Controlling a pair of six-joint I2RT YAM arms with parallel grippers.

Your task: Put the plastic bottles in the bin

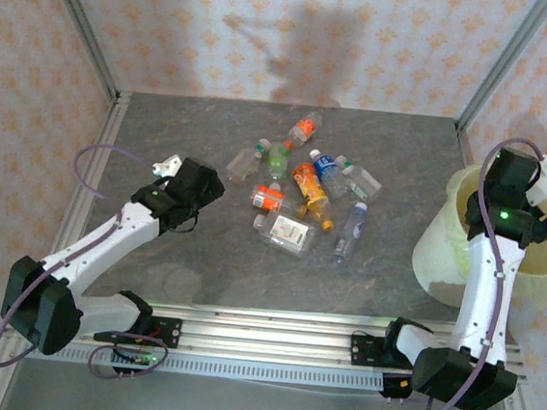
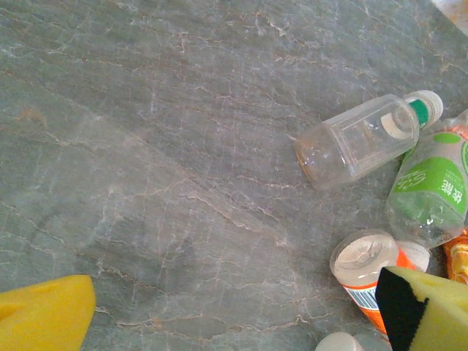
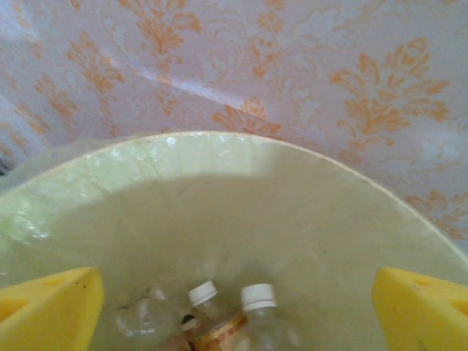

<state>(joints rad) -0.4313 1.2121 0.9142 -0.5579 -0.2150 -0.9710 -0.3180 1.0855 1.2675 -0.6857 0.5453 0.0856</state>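
Left end effector (image 2: pixel 235 300) open beside the bottle pile (image 1: pixel 299 193); right end effector (image 3: pixel 238 287) open over the bin (image 1: pixel 438 255).
The left end effector hangs over bare table (image 2: pixel 146 146), fingers spread wide and gripping nothing; an orange-label bottle (image 2: pixel 363 274) lies just beside its right finger, with a green-label bottle (image 2: pixel 431 190) and a clear bottle (image 2: pixel 358 139) farther out on that side. The right end effector, equally wide and empty, sits above the bin, where white-capped bottles (image 3: pixel 257 300) lie inside, below and between its fingers.
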